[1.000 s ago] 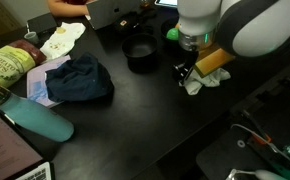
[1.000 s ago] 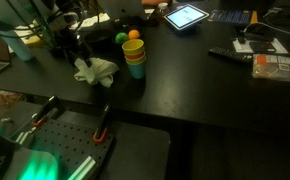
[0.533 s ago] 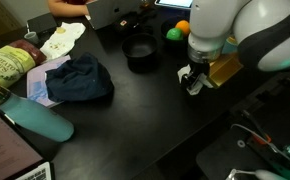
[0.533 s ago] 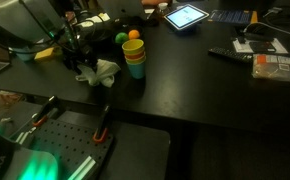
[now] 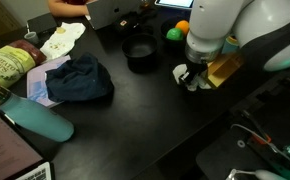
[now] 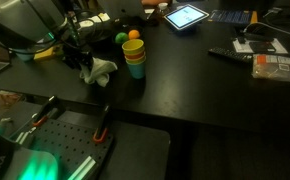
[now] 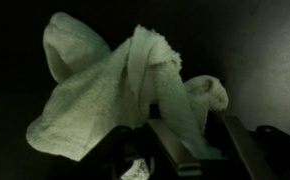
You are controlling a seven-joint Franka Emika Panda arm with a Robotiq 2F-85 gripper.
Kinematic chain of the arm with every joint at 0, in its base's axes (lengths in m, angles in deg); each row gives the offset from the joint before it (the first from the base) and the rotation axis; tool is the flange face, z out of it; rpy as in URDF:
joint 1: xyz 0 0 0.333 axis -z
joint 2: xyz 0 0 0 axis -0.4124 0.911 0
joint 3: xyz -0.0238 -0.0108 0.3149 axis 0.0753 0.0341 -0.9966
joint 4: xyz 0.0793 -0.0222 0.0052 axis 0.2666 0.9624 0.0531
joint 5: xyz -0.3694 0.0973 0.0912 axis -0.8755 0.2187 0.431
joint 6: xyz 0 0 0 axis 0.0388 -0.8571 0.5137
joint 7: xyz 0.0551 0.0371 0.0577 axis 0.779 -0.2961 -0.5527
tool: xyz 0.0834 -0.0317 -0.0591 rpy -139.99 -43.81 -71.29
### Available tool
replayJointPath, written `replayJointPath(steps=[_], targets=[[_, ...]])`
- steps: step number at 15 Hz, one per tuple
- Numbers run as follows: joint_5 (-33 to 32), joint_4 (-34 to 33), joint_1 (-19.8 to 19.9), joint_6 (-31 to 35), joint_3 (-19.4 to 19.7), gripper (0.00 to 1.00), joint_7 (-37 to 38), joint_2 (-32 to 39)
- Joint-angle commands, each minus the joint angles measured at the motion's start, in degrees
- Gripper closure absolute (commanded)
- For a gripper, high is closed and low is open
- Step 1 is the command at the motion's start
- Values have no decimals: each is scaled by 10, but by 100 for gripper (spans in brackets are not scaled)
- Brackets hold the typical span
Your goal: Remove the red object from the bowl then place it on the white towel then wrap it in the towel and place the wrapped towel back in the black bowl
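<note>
The white towel (image 7: 115, 85) lies crumpled on the black table, with one fold standing up between my fingers (image 7: 177, 148). My gripper (image 7: 207, 150) hangs straight down over it, and its jaws are closing on that fold. In both exterior views the gripper (image 5: 192, 76) (image 6: 82, 60) covers much of the towel (image 5: 182, 72) (image 6: 99, 70). The black bowl (image 5: 139, 52) stands a short way off on the table. Red shows in the cup stack next to the towel and on the clips on the pegboard.
Stacked coloured cups (image 6: 134, 55) stand right next to the towel, with an orange ball (image 5: 182, 27) and a green ball (image 5: 172, 33) behind. A dark blue cloth (image 5: 80, 78), a teal bottle (image 5: 40, 120) and a tablet (image 6: 187, 16) lie farther away.
The arm has come down onto the towel. The jaws, wide apart a second ago, have drawn in around the raised fold.
</note>
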Motion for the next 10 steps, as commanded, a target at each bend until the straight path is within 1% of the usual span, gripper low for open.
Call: replayJointPath(steps=[1,2,3,4,5,6,10], targets=[[-3,-12,-16,-15,-1,86,5,-18],[1,-17,-16,-22,-6,95,-2,-23],[-1,-23,-21,-30,-8,99,-4,-29],[-3,-31,-26,-43,-10,100,-9,-36],[-3,-40,-30,-54,-14,96,-15,-42],[-5,-52,-36,-69,-14,98,-18,-49],[-16,-100,-59,-132,-14,97,-30,-86]])
